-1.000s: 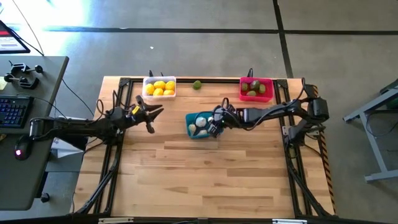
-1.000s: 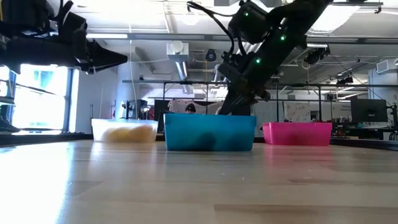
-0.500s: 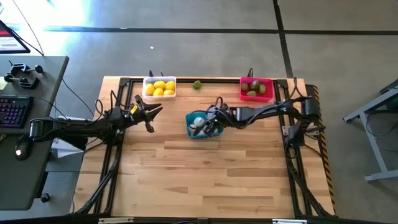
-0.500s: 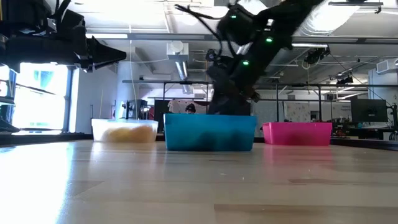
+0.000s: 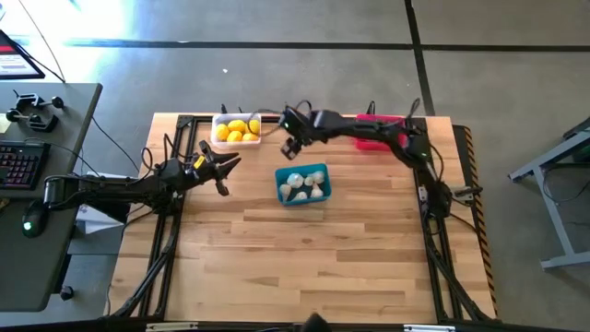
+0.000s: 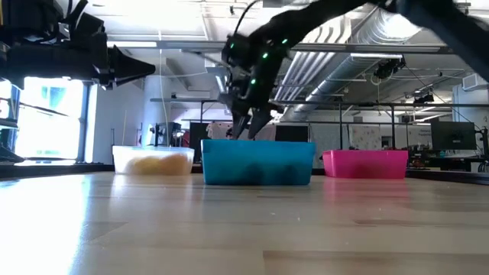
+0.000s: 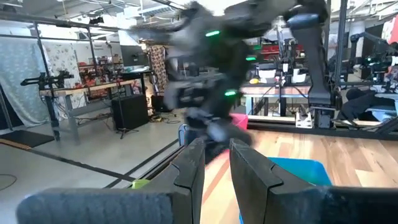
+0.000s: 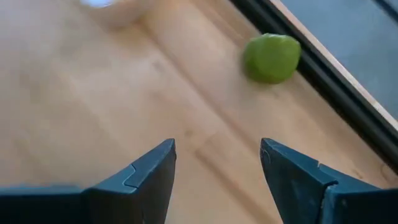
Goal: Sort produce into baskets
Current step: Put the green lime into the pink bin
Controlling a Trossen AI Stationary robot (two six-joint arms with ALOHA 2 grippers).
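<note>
**Inspector:** Why is the right gripper (image 8: pixel 217 150) where it is?

**Assessor:** It hangs over the far edge of the wooden table (image 5: pixel 304 258), between the white translucent plastic basket (image 5: pixel 216 130) and the pink-red plastic basket (image 6: pixel 364 164). Its fingers are spread wide and hold nothing. One loose round green fruit (image 8: pixel 272 58) lies on the bare wood just ahead of them, beside the black rail along that edge. In my judgement the gripper is lined up to collect it.

**Inspector:** And the left gripper (image 7: pixel 216 144)?

**Assessor:** It waits above the left side of the table, short of the white basket. Its fingers are parted only narrowly and it is empty.

**Inspector:** Why is the produce placed as it is?

**Assessor:** By kind, it appears. The yellow lemons (image 5: pixel 236 129) sit in the white basket at the far edge, towards the left corner. The whitish garlic bulbs (image 5: pixel 295 181) sit in the teal blue plastic basket (image 5: pixel 279 184) near the table's middle.

**Inspector:** Counts?

**Assessor:** Three baskets. About five lemons, though they overlap. At least four garlic bulbs. One green fruit loose. The right arm covers the pink-red basket from above, so its contents cannot be counted.
</note>
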